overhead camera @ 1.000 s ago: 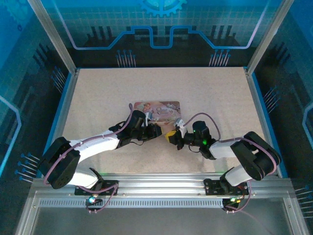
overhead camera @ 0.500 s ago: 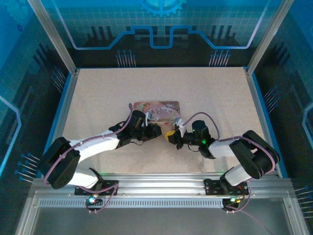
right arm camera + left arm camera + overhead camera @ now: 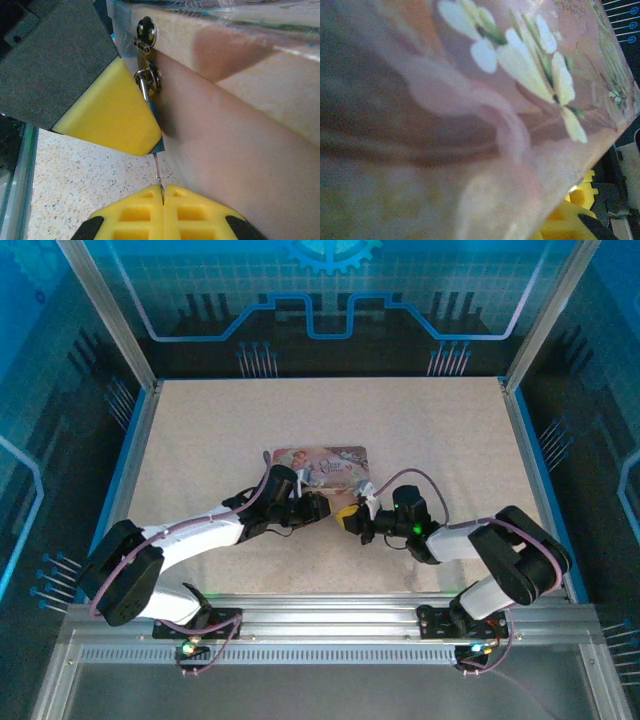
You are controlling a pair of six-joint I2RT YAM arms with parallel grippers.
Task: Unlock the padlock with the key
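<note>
Table (image 3: 420,430): pale speckled top inside a blue-walled frame; both arms reach in from the near edge and meet near the middle.
Pink tin (image 3: 322,462): lies flat near the middle of the table, long side across, with the two tools at its near edge. In the left wrist view its flowered lid (image 3: 470,100) is very close and blurred.
Left tool (image 3: 318,506): at the tin's near edge, left of the right tool. The right wrist view shows one of its yellow fingers (image 3: 112,112) lying against the tin's side. I cannot tell whether this tool is spread or pressed together.
Right tool (image 3: 162,192) (image 3: 348,519): yellow pads pressed together, pinching a thin metal blade between them; from above it sits just right of the left tool.
Key (image 3: 158,174): thin shaft rising out of the right tool's pads, along the tin's side, toward the padlock.
Padlock (image 3: 148,79): small blue piece with a silver shackle at the tin's side (image 3: 235,130), just above the key and beside the left tool's yellow finger; too small to tell whether the shackle is shut.
</note>
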